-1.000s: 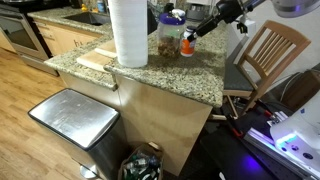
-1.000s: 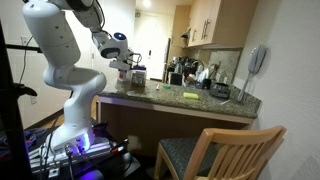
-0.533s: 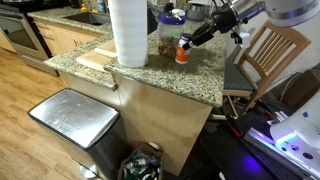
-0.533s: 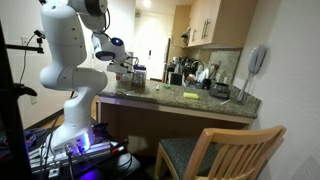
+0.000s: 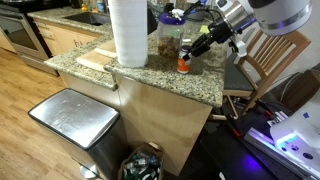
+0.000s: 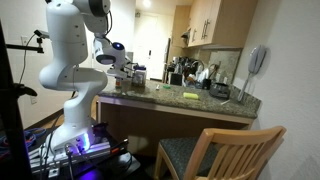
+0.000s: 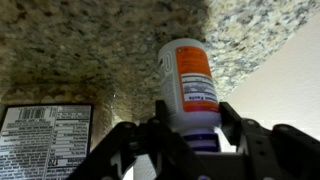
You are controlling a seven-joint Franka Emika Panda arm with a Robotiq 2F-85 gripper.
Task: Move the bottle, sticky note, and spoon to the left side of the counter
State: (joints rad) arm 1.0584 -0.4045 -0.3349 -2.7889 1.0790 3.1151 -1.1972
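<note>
The gripper (image 5: 190, 55) is clamped around the bottle (image 5: 184, 65), with the arm slanting down from the upper right of the frame. The bottle is upright, right of centre, at the counter (image 5: 150, 75) near its edge, just beside the glass jar (image 5: 169, 38).

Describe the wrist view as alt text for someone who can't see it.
The gripper holds a small white bottle with an orange label between its dark fingers, speckled granite counter behind it. A printed label on another container shows at lower left.
</note>
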